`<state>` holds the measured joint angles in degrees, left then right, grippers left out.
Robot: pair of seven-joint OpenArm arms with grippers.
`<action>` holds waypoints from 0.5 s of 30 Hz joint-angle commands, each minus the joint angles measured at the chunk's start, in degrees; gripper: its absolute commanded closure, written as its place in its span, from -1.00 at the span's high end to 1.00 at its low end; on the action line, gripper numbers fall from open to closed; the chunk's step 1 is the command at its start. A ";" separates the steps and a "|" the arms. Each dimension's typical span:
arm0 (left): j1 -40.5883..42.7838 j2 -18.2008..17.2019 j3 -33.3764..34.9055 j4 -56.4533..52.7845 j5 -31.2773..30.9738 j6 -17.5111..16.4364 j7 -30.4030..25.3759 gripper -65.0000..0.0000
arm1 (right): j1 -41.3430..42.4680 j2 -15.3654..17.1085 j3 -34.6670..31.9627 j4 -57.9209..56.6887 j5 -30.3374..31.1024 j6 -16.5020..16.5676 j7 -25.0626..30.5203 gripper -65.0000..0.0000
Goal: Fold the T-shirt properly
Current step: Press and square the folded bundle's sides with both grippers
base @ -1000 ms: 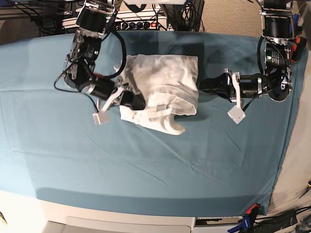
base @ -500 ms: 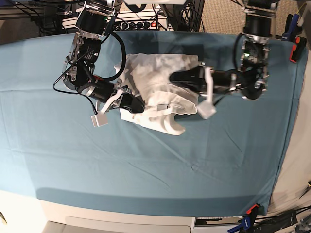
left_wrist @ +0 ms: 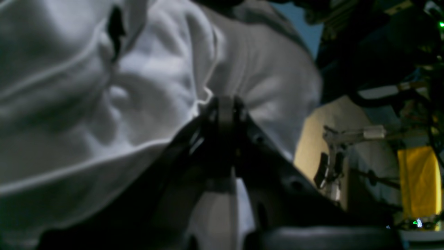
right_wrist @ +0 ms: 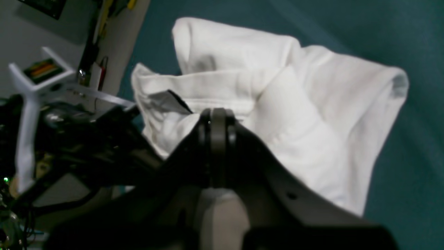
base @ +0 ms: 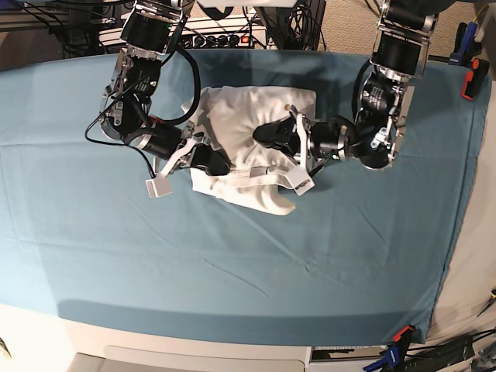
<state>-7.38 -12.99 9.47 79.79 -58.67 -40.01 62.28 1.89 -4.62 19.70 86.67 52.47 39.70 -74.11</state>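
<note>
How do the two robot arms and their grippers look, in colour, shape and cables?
Both arms are black, built of chunky cylindrical segments with loose black cables looping alongside. The left gripper and right gripper have dark, tapered fingers. A small white boxy piece on a white bracket sticks out near each wrist.

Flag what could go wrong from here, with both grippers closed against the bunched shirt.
1. The T-shirt lies bunched and wrinkled, not flat; pressing or pulling now may set crooked creases.
2. The left gripper and right gripper are both shut and meet over the same heap, so the arms could collide or tug against each other.
3. A loose flap hangs off the front and may get dragged, shifting the teal cloth.
</note>
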 commanded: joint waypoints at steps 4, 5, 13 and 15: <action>-1.75 -0.07 0.07 0.20 3.45 1.62 -1.46 -1.00 | 0.79 0.24 -0.09 0.85 1.44 0.30 0.74 -1.00; -2.29 -0.04 -0.02 0.20 3.58 1.64 -1.31 -1.00 | 0.79 0.52 -0.11 0.85 1.44 0.30 0.72 -1.00; -6.97 -0.22 -0.02 0.20 6.86 3.61 -1.79 -1.00 | 0.79 3.45 0.26 0.85 -0.72 0.30 0.83 -1.00; -7.26 -0.20 0.00 0.20 9.33 4.57 -3.30 -1.00 | 0.81 3.89 1.25 0.85 -1.16 0.30 0.85 -1.00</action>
<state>-13.34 -12.91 9.69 79.31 -49.21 -35.44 59.90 1.91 -1.21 20.82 86.67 50.78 39.77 -74.32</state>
